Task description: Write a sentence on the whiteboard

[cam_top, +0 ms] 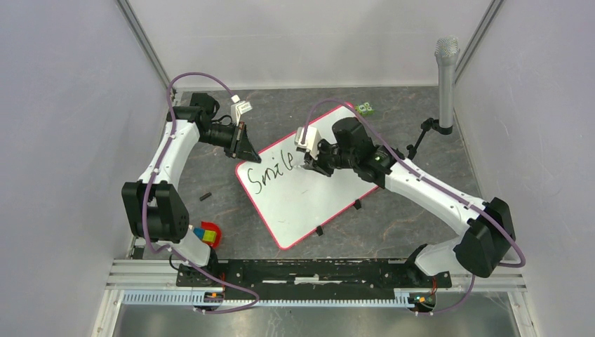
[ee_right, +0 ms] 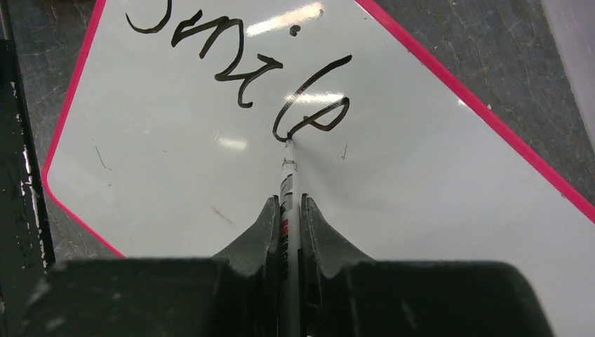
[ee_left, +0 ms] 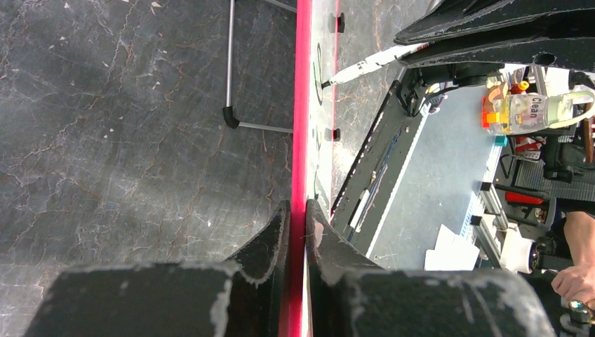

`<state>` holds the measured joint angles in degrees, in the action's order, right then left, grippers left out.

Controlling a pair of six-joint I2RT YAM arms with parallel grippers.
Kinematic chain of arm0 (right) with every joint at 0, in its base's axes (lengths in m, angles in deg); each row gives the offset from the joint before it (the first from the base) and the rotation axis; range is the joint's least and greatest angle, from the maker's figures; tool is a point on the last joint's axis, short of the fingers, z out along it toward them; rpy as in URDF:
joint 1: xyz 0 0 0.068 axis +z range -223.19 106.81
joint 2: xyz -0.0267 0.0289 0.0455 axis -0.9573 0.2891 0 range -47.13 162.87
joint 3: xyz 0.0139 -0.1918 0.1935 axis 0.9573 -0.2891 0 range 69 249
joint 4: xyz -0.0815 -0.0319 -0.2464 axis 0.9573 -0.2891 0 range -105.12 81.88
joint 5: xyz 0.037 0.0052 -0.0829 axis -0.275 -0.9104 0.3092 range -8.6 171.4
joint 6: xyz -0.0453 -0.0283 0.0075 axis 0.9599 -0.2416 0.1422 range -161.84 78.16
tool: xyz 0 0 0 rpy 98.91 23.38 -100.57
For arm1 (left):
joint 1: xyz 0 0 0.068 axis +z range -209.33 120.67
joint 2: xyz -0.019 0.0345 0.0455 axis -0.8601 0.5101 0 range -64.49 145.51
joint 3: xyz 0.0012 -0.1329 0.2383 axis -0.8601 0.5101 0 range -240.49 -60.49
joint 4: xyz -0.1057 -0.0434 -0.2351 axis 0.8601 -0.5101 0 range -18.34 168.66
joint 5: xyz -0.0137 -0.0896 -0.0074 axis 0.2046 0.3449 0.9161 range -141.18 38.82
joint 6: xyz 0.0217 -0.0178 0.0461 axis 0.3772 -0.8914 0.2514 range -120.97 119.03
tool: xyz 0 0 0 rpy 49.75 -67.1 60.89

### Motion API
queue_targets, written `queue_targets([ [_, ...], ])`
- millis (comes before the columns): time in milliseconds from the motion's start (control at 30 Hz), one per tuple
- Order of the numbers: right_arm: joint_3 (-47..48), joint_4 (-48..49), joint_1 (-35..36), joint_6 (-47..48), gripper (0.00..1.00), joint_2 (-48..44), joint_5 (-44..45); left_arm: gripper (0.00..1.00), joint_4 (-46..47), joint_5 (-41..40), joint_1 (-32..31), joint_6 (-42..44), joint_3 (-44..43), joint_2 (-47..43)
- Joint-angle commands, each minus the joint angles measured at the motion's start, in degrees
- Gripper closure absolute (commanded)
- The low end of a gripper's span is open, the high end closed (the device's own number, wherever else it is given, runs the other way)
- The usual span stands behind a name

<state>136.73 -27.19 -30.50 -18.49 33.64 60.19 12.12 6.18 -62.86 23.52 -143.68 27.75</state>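
Note:
The whiteboard (cam_top: 302,207), white with a red-pink frame, lies at an angle on the dark table. Black script reading "Smile" (cam_top: 276,168) runs along its upper left part. My left gripper (cam_top: 242,149) is shut on the board's red edge (ee_left: 302,105) at the far-left corner, one finger on each side of the frame. My right gripper (cam_top: 309,163) is shut on a white marker (ee_right: 288,175). The marker's tip touches the board (ee_right: 435,203) at the base of the final "e" of the writing (ee_right: 238,67). The left wrist view also shows the marker (ee_left: 361,68).
A grey microphone (cam_top: 446,77) on a stand rises at the back right. A small green item (cam_top: 364,108) lies beyond the board's far corner. A short black piece (cam_top: 205,197) and a red, yellow and blue object (cam_top: 208,234) lie near the left arm. Grey walls close both sides.

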Motion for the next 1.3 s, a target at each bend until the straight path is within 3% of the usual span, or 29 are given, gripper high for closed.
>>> queue_targets([
  [0, -1.8, -1.48, -0.24, 1.38, 1.0, -0.82, 2.58, 0.98, -1.31, -0.85, -1.15, 2.41, -0.83, -0.51],
  [867, 6.06, -3.5, -1.93, 2.66, 1.0, -0.23, 3.77, 0.98, -1.31, -0.59, -1.39, 2.82, -0.8, -0.5],
  [1267, 1.48, -2.19, -1.96, 3.01, 1.0, 0.15, 4.72, 0.98, -1.31, -0.89, -1.39, 2.87, -1.06, -0.05],
])
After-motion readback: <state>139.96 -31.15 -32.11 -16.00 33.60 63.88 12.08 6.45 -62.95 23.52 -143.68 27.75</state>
